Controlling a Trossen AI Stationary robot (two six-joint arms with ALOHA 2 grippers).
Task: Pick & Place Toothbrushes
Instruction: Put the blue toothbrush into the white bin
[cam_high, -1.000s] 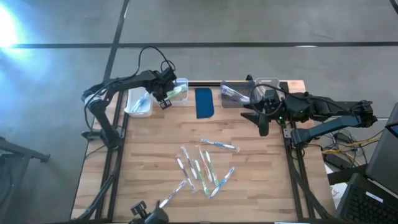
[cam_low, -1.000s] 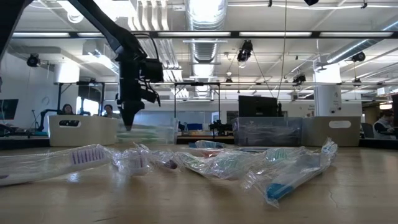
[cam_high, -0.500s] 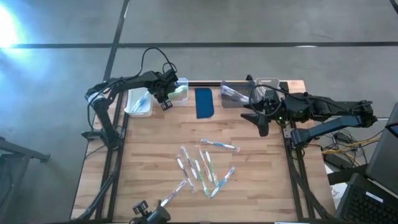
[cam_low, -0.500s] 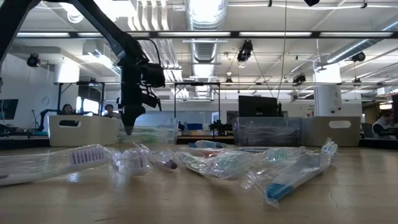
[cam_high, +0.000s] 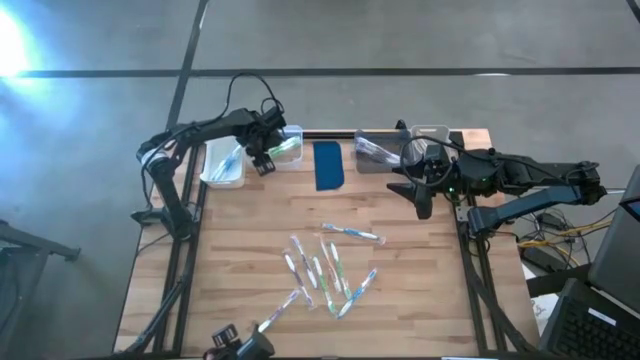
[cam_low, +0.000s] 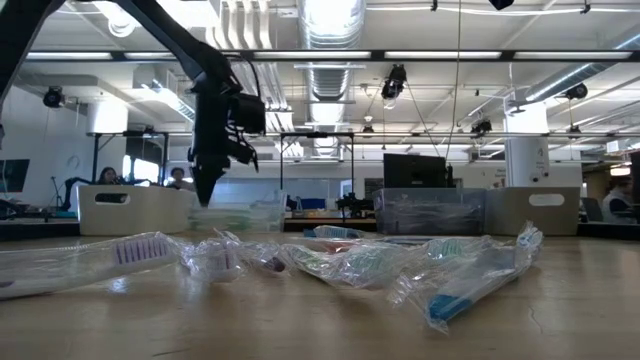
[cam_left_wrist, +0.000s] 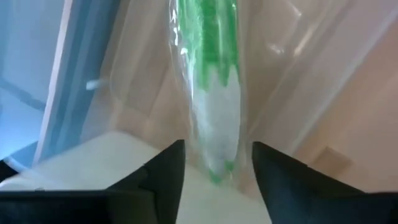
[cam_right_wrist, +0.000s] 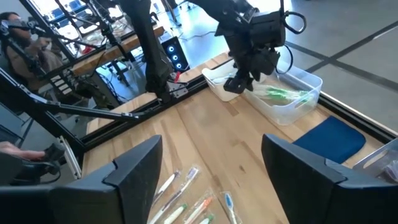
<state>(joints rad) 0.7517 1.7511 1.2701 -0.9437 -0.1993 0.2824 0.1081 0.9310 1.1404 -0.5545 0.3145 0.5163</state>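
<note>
Left hand (cam_high: 262, 155): mine, reaching to the far-left part of the surface, poised over the clear bin (cam_high: 291, 133); my fingers (cam_left_wrist: 163, 171) stand apart, released, with nothing between them.
Green toothbrush (cam_left_wrist: 214, 118): in its clear wrapper, lying in the clear bin right in front of my left fingers, free of them. From above it shows as a green streak (cam_high: 284, 148) in that bin.
White bin (cam_high: 223, 176): just left of the clear bin, at the far-left edge; it holds a toothbrush with bluish accents (cam_high: 228, 160).
Right hand (cam_high: 421, 195): mine, waiting over the far-right part of the surface, near the grey bin (cam_high: 378, 163); fingers spread wide, empty.
Grey bin: far right of the centre, with wrapped toothbrushes inside.
Dark blue pad (cam_high: 329, 165): flat on the surface between the clear bin and the grey bin.
Loose toothbrushes (cam_high: 325, 272): a scattered cluster in clear wrappers on the near middle of the surface, well apart from both hands; one (cam_high: 352, 233) lies crosswise at the far side of the cluster, another (cam_high: 283, 308) sits nearest the near edge.
Surface (cam_high: 240, 260): light wooden boards.
Room behind: people seated at desks far off in the low view (cam_low: 108, 176).
</note>
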